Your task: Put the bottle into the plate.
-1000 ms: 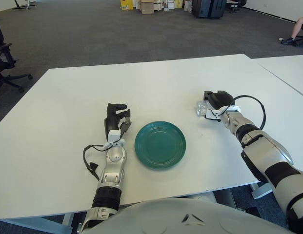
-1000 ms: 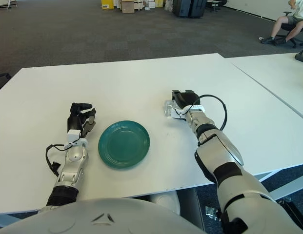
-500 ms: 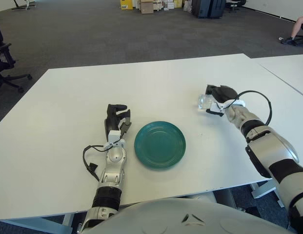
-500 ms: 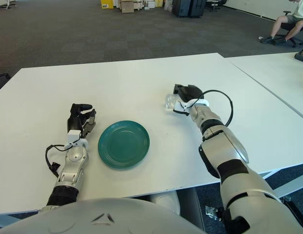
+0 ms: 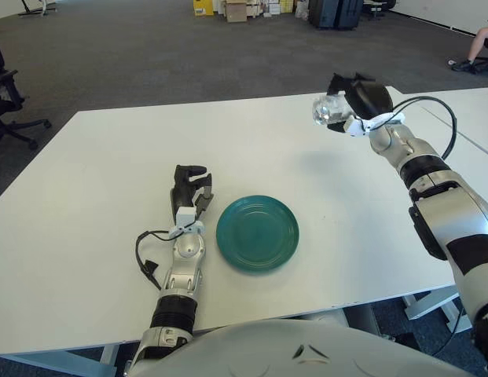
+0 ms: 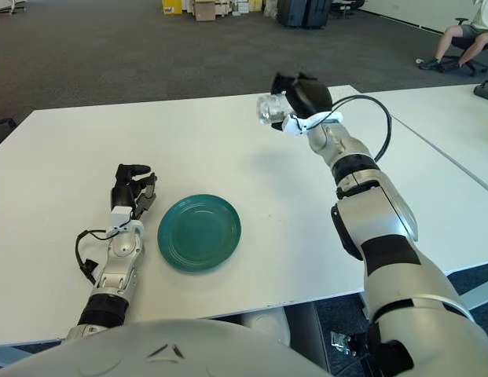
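Observation:
A dark green plate lies on the white table in front of me. My right hand is shut on a small clear bottle and holds it high above the table, to the right of and beyond the plate. The bottle sticks out to the left of the hand. It also shows in the right eye view. My left hand hovers a little above the table just left of the plate, fingers curled, holding nothing.
A second white table stands close on the right. A seated person is at the far right. Boxes and dark cases stand on the carpet at the back. An office chair is at the left.
My right hand has lifted the bottle from near the table surface to well above it and slightly farther away. The left hand has not moved.

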